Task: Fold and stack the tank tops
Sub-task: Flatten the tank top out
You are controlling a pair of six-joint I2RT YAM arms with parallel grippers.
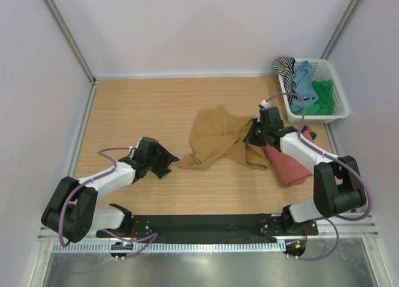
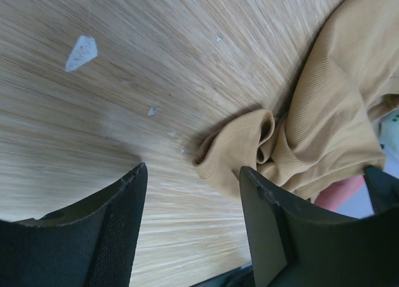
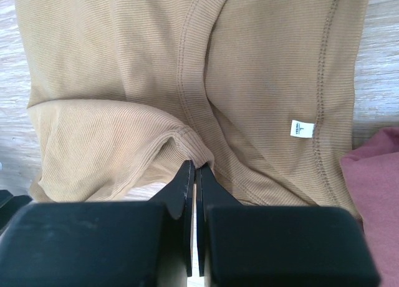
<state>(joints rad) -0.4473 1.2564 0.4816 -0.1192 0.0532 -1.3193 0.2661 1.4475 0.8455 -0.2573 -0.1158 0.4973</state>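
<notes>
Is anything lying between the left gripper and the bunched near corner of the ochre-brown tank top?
Nothing visible. Only bare wooden tabletop separates the open left gripper from the bunched corner of the ochre-brown ribbed tank top.

This is a robotics lab test cell, not a home or shop. Plain white panel walls [image 1: 187, 25] set in bare aluminium frame posts [image 1: 65, 31] close in a pale wood-grain laminate table [image 1: 156, 106] on three sides. Along the table's near edge a black mounting rail [image 1: 206, 224] carries two black-and-white robot arms [image 1: 106, 178], with loose purple cables [image 1: 365, 193] looping off them. The only household items are props: a white plastic lattice basket [image 1: 341, 97] of clothes at the far right corner, a dusty-red garment under the right arm and a plain ochre-brown ribbed tank top [image 1: 215, 140] mid-table.
</notes>
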